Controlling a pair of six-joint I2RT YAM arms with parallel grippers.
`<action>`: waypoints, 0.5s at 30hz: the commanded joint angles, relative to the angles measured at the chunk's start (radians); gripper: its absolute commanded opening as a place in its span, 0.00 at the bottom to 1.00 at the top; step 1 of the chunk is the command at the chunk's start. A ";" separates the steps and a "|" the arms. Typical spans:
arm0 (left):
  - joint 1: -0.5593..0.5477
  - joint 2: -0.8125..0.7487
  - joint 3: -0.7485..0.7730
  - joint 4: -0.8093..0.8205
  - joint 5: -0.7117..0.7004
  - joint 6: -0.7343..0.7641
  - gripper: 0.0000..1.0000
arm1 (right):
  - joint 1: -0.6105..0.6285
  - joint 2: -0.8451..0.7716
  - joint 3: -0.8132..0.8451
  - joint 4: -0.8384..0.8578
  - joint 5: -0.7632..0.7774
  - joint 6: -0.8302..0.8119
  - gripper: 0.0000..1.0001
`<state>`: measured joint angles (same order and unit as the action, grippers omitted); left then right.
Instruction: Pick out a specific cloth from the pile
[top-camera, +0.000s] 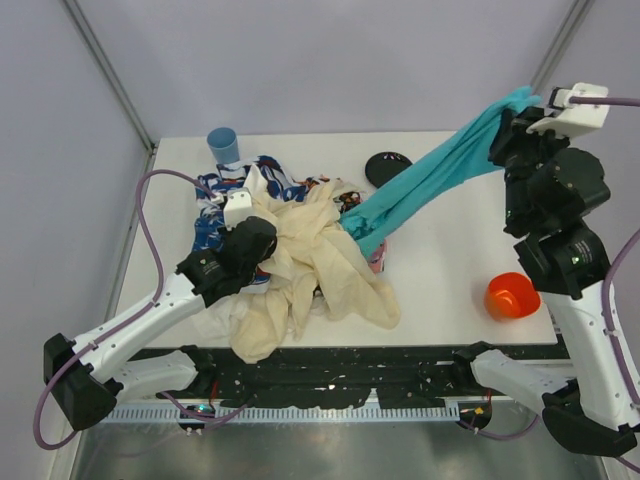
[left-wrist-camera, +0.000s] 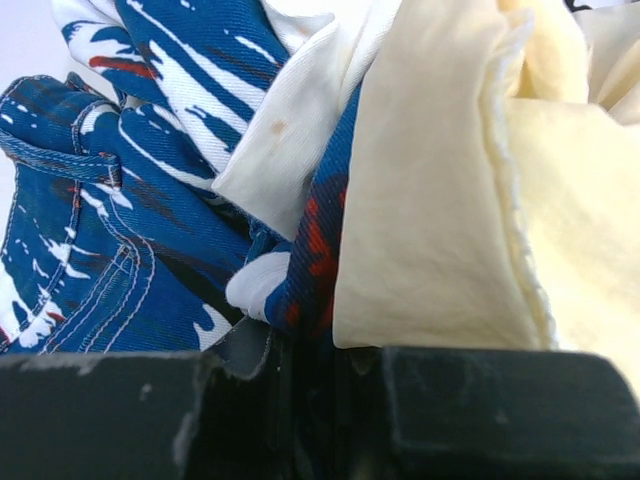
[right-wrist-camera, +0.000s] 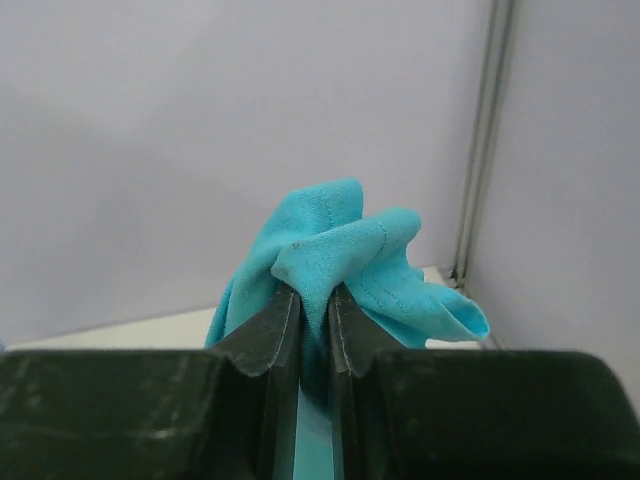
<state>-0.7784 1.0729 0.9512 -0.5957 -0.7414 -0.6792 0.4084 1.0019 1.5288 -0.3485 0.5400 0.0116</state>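
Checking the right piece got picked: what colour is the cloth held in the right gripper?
Plain teal cloth, unpatterned; the right wrist view shows it best.

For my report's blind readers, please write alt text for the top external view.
The right fingers hold a long teal cloth high, stretched down to the pile of mixed fabrics on the table. The left fingers grip the pile; a blue cup and an orange cup stand apart.
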 joint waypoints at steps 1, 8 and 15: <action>0.011 -0.010 0.001 -0.010 -0.084 -0.013 0.00 | -0.006 -0.013 0.109 0.158 0.207 -0.174 0.05; 0.011 -0.005 0.008 -0.016 -0.072 -0.034 0.00 | -0.020 0.041 0.197 0.209 0.216 -0.295 0.05; 0.010 0.024 0.038 -0.027 -0.026 -0.005 0.01 | -0.062 0.135 0.238 0.218 0.167 -0.338 0.05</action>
<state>-0.7773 1.0809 0.9512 -0.6132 -0.7456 -0.7029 0.3679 1.0851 1.7279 -0.1993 0.7322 -0.2749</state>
